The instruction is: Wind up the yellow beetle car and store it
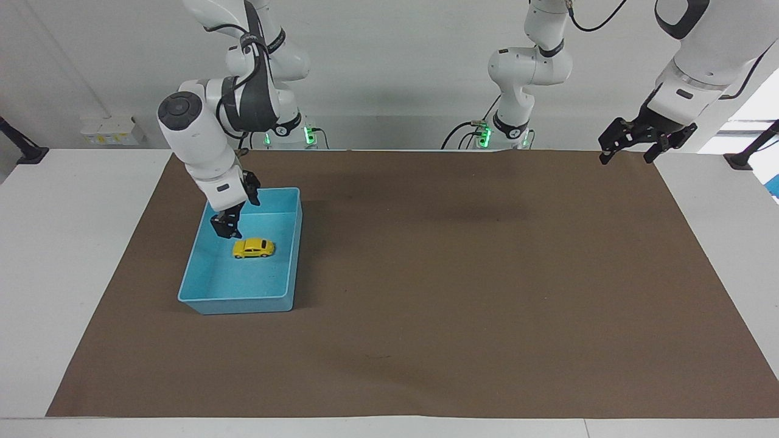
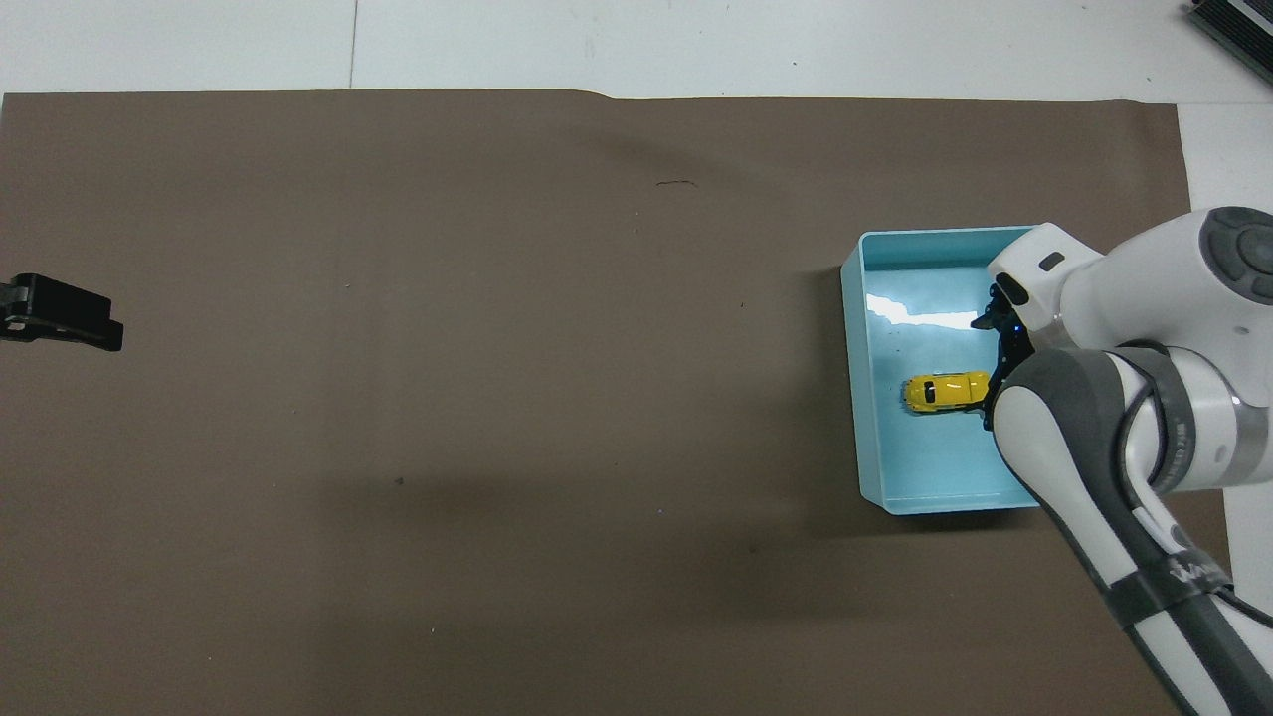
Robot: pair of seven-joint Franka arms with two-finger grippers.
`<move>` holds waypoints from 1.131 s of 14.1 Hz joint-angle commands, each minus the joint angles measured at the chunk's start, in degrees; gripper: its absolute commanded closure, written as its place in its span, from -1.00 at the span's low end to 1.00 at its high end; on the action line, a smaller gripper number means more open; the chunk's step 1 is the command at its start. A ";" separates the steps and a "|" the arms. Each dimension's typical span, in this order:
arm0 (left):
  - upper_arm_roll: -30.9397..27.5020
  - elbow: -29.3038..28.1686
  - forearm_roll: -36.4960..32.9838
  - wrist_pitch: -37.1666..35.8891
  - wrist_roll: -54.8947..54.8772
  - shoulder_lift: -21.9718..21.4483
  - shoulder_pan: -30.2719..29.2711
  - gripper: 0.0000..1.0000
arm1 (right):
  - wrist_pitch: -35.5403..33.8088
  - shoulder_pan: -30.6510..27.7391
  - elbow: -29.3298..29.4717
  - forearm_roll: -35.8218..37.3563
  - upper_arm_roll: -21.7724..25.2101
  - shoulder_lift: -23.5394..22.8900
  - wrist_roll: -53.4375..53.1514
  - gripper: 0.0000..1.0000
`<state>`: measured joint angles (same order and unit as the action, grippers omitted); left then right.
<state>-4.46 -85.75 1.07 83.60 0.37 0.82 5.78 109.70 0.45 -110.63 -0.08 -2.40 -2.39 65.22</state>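
Facing view: yellow beetle car on its wheels inside light-blue tray, long axis along the table's length, right gripper just above, empty, jaws fully open, left gripper waiting aloft with fingers apart; overhead view: car partly under the arm.

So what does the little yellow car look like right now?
The car is tiny and bright yellow, with a rounded beetle shape, dark windows and small black wheels. It looks like shiny plastic or metal. It sits upright on its wheels on the floor of the light-blue tray, lying across it. Nothing holds it: the right hand hangs just above, not touching.
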 commanded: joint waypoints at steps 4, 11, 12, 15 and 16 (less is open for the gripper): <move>0.42 1.11 0.34 -0.19 0.51 0.49 -0.68 -1.00 | -7.66 -0.88 5.95 -3.42 0.64 3.88 -16.58 -1.00; 0.42 1.11 0.25 -0.28 0.51 0.49 -0.68 -1.00 | -9.77 0.08 8.59 -7.65 -0.24 4.59 -54.73 -1.00; 0.42 1.11 0.25 -0.28 0.51 0.49 -0.68 -1.00 | -9.86 0.08 8.85 -7.57 -0.33 4.68 -58.42 -1.00; 0.42 1.11 0.25 -0.19 0.51 0.49 -0.68 -1.00 | -13.80 -0.01 12.97 -6.60 -0.33 4.50 -66.17 -1.00; 0.42 1.11 0.34 -0.19 0.51 0.49 -0.68 -1.00 | -14.60 -0.09 14.72 -6.51 -0.33 4.15 -68.36 -1.00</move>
<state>-4.46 -85.75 1.07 83.60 0.38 0.82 5.78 98.12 0.67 -99.96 -6.44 -2.67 2.39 1.29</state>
